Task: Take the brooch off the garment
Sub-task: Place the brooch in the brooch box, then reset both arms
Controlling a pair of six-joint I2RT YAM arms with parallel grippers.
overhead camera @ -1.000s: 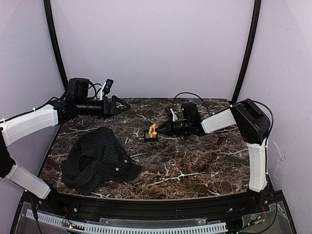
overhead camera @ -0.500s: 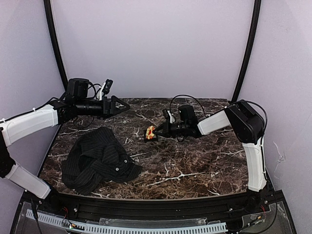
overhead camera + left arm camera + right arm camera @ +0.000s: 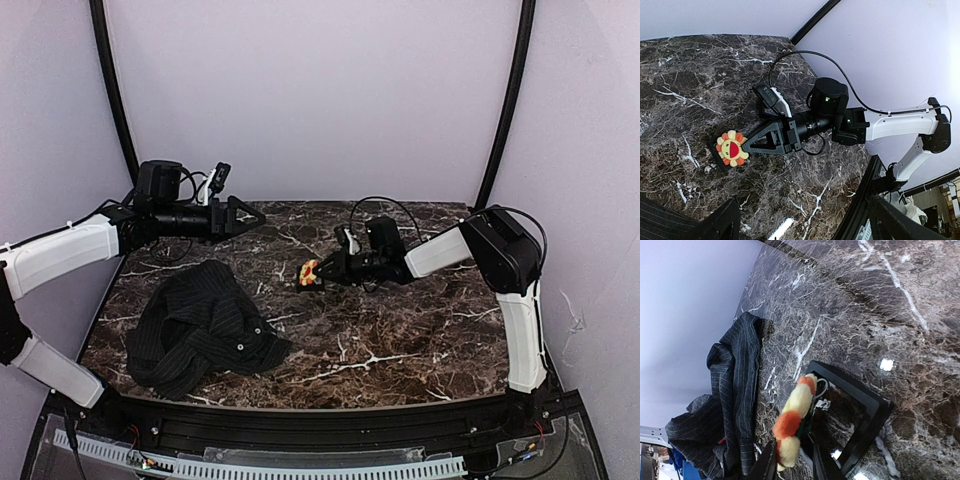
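The brooch [image 3: 795, 415], orange and cream petals round a red centre, stands on edge over a small black square box [image 3: 865, 410] at mid-table. It sits between the fingers of my right gripper [image 3: 789, 440], which reaches in level from the right. The jaws stand slightly apart around it, and whether they still pinch it does not show. The same brooch [image 3: 311, 270] [image 3: 731, 148] is seen at the tip of that gripper [image 3: 318, 272]. The garment [image 3: 200, 325], black with pale pinstripes, lies crumpled at the front left, apart from the brooch. My left gripper [image 3: 258, 217] hovers open and empty at the back left.
The dark marble table [image 3: 400, 340] ends in a black rail at the near side. Lilac walls and two black poles close in the back and sides. A cable loops above the right wrist [image 3: 380, 205].
My right gripper has carried the brooch a little to the left and lower, down to the black box. The left arm and the garment have not moved.
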